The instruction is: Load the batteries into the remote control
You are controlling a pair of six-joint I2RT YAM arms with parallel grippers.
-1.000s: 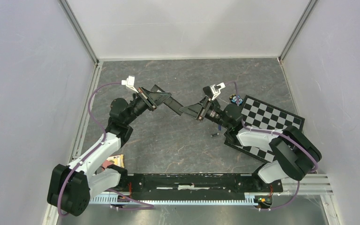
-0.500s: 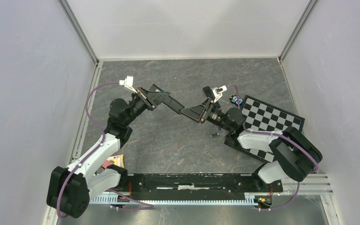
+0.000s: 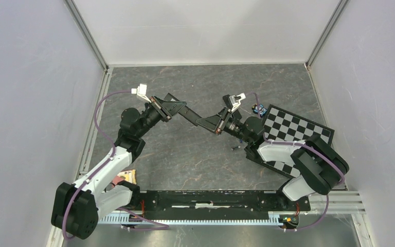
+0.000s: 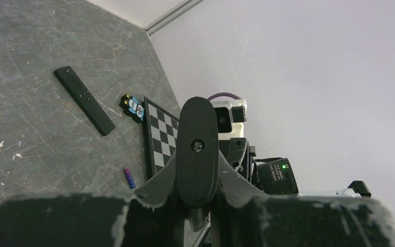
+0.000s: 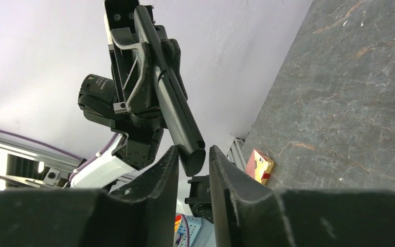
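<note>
Moved: right gripper (image 5: 193, 152) jaws narrower, a little apart either side of remote control (image 5: 171, 105) tip
Left gripper (image 4: 199, 180): pinching remote control midair

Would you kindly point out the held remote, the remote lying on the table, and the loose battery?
held remote (image 5: 180, 123): right wrist view, mid-body.
table remote (image 4: 85, 100): left wrist view, button face.
loose battery (image 4: 129, 178): left wrist view, its middle.

Grey marbled tabletop (image 3: 195, 82); white walls (image 3: 205, 25) (plain)
</note>
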